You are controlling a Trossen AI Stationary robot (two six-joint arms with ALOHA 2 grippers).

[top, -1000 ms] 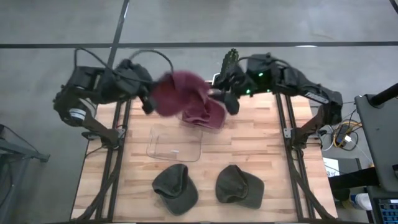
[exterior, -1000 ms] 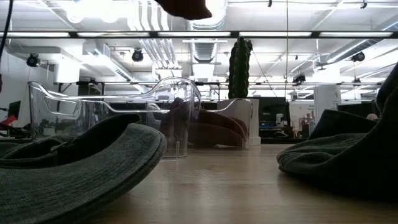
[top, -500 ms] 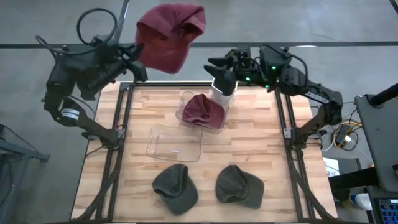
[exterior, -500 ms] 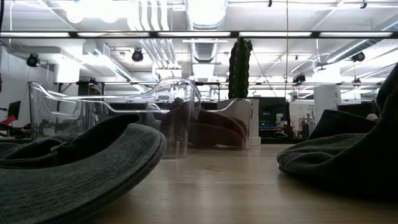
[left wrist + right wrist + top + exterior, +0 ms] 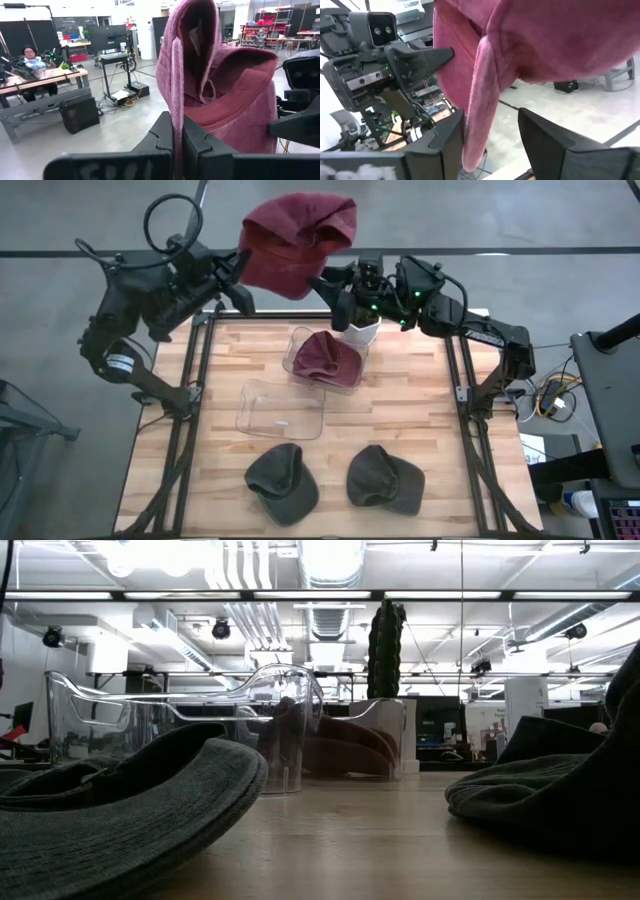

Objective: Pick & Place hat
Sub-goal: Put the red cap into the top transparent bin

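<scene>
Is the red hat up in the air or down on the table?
Up in the air: the left gripper pinches the red hat, dangling above the table's back edge.

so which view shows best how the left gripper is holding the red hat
The left wrist view: the left gripper is shut on the red hat, a fold of cloth pinched between its fingers. The high view shows the hat lifted beyond the table's far edge; the right wrist view shows its cloth between open fingers; the low view misses it.

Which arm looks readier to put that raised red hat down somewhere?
The left: its left gripper is already shut on the red hat. The right gripper is open, with the hat's edge hanging between its fingers.
</scene>
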